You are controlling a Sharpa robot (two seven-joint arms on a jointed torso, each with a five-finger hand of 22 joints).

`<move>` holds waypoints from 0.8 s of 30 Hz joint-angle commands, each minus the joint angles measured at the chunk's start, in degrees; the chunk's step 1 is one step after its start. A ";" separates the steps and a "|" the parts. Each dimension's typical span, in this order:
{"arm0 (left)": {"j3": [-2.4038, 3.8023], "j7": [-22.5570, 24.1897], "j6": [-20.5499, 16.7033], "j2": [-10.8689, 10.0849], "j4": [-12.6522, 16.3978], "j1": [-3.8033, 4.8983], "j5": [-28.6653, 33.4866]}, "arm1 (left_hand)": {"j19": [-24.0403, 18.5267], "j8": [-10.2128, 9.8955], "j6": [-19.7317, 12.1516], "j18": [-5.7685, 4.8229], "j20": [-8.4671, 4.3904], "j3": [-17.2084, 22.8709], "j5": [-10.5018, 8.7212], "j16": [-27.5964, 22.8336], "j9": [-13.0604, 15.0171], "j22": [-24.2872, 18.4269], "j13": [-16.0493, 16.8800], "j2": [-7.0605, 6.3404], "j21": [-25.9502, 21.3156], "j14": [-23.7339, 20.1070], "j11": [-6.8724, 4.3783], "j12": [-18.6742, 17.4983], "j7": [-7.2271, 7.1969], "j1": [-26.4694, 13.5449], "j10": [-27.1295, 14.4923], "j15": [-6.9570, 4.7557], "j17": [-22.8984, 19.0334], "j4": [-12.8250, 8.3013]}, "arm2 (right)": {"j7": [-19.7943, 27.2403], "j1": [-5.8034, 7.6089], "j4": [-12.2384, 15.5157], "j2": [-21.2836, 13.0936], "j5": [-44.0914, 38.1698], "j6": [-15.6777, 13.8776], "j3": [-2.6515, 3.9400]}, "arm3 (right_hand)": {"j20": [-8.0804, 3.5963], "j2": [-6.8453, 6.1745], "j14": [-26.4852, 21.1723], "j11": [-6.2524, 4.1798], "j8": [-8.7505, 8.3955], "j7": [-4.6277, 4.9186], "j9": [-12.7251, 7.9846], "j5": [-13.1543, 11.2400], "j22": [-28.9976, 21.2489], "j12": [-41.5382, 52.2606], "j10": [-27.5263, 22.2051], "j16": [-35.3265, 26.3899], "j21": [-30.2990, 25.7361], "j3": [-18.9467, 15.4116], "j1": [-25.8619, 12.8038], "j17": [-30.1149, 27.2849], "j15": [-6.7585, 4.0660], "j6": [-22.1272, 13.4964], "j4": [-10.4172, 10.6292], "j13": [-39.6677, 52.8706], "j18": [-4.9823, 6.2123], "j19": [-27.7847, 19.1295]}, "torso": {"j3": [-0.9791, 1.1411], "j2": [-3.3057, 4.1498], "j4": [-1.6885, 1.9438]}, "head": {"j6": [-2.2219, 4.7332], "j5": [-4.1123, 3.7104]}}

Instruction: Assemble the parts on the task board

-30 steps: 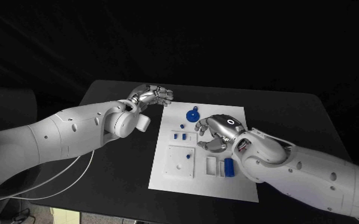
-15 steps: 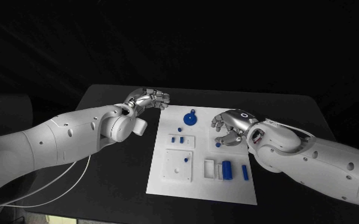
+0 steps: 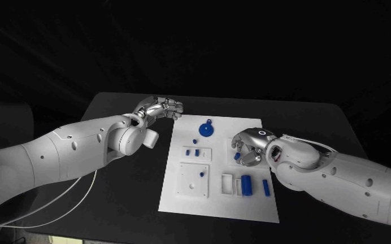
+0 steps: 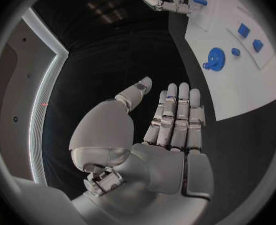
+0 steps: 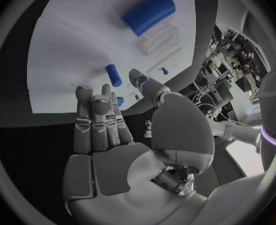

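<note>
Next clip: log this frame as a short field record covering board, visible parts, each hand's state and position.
board: white task board lying flat on the black table
far part: blue gear near the board's far edge
near parts: blue cylinder beside a thin blue pin
small parts: two blue pieces on a raised white block
left hand: off the board's far left corner, fingers extended together, holding nothing
right hand: over the board's right side, a small blue piece at its fingertips; grip cannot be confirmed
</note>
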 commanded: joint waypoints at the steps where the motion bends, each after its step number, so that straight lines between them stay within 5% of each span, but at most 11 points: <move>1: 0.04 0.41 0.45 0.09 0.09 0.06 -0.01 | 0.19 0.28 -0.43 0.47 0.29 -0.09 -0.03 -0.31 -0.10 0.07 -0.10 -0.21 -0.20 0.55 0.27 -0.20 -0.01 -0.26 0.27 0.02 0.09 0.26 | -0.29 -0.15 -0.60 0.26 -1.09 1.32 0.01 | -0.26 -0.03 0.11 -0.41 0.57 0.25 0.08 -0.27 1.10 0.55 0.52 0.12 -0.23 0.38 0.25 -0.10 -0.54 0.44 0.57 -0.13 3.59 -0.25 | -0.06 -0.01 0.10 | -0.10 0.01; 7: 0.03 0.42 0.44 0.02 0.04 0.06 -0.01 | 0.19 0.28 -0.44 0.47 0.29 -0.08 -0.03 -0.34 -0.10 0.09 -0.11 -0.20 -0.21 0.56 0.27 -0.20 -0.01 -0.23 0.27 0.02 0.12 0.26 | -0.06 -0.52 -1.13 0.61 -1.23 1.45 -0.05 | -0.53 0.64 0.54 -0.67 1.81 0.16 0.53 -0.30 1.07 1.60 2.53 0.33 0.01 2.87 1.42 -0.20 -0.79 2.15 2.03 -0.23 3.59 0.28 | -0.11 -0.01 0.10 | -0.14 -0.09; 17: 0.03 0.42 0.52 -0.02 0.00 0.06 -0.01 | 0.20 0.29 -0.44 0.46 0.30 -0.09 -0.04 -0.38 -0.11 0.11 -0.12 -0.20 -0.23 0.57 0.27 -0.20 -0.01 -0.24 0.28 0.02 0.17 0.29 | -0.09 -1.01 -1.30 1.01 -1.86 0.82 -0.09 | -0.64 4.88 0.88 -2.24 3.94 -0.68 1.25 -0.31 1.20 3.76 6.87 0.70 0.67 5.27 2.94 -0.13 -2.31 5.88 1.85 0.13 3.59 0.74 | -0.08 -0.02 0.08 | -0.34 -0.05; 24: 0.03 0.41 0.52 -0.04 -0.01 0.06 -0.01 | 0.20 0.30 -0.44 0.46 0.30 -0.10 -0.05 -0.41 -0.12 0.12 -0.13 -0.18 -0.24 0.59 0.27 -0.20 -0.01 -0.26 0.28 0.02 0.20 0.32 | -0.32 -1.21 -1.52 1.19 -2.43 0.33 -0.10 | -0.67 6.10 0.97 -2.85 4.55 -1.23 1.40 -0.31 1.18 4.60 8.36 0.82 0.96 6.06 2.44 -0.05 -2.91 7.19 1.29 0.53 3.59 0.80 | -0.07 -0.02 0.02 | -0.47 0.02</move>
